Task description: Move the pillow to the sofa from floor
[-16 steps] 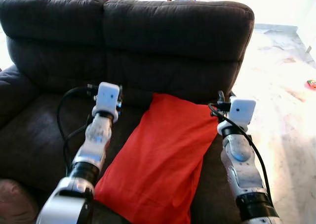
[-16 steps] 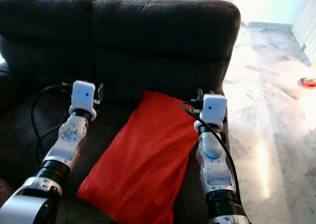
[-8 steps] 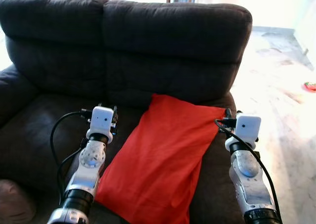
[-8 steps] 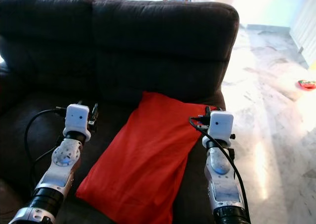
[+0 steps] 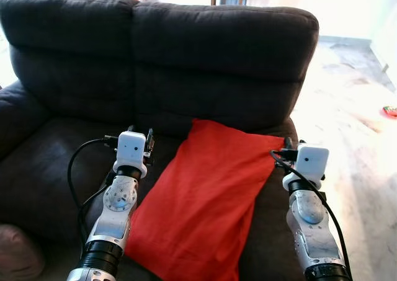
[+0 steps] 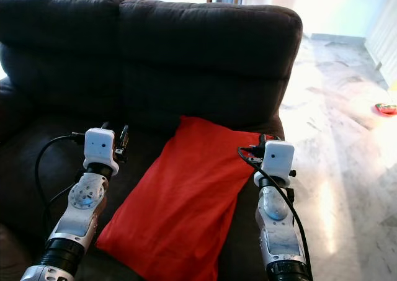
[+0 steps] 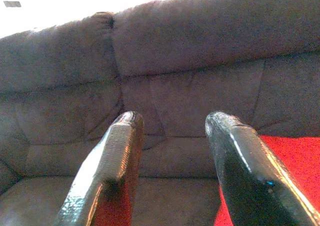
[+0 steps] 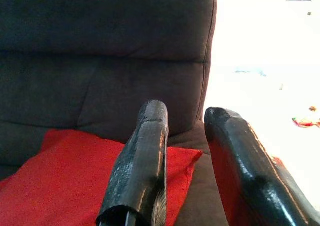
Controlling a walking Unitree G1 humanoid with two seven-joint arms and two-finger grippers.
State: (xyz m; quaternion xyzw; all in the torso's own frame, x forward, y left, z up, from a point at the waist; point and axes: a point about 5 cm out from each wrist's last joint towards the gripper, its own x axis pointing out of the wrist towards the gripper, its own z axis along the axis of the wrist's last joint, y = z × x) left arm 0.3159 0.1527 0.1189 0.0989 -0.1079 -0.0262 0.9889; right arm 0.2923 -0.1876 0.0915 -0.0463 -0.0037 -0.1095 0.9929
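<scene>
Left gripper (image 7: 172,136) hovers over the sofa seat (image 5: 56,163) just left of the red pillow (image 5: 201,200) — fingers spread, nothing between them. Pillow lies flat on the seat cushion, top edge against the backrest (image 5: 217,64), off the floor. Right gripper (image 8: 187,136) sits by the pillow's right edge — also spread, empty. Placement looks done; what's left is pulling both arms clear.

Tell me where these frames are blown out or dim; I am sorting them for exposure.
Left eye view: floor glares white, dark sofa holds detail, red pillow sharp. Left wrist view: overexposed above the sofa back, left gripper glossy. Right wrist view: bright floor washed out beside the right gripper.
</scene>
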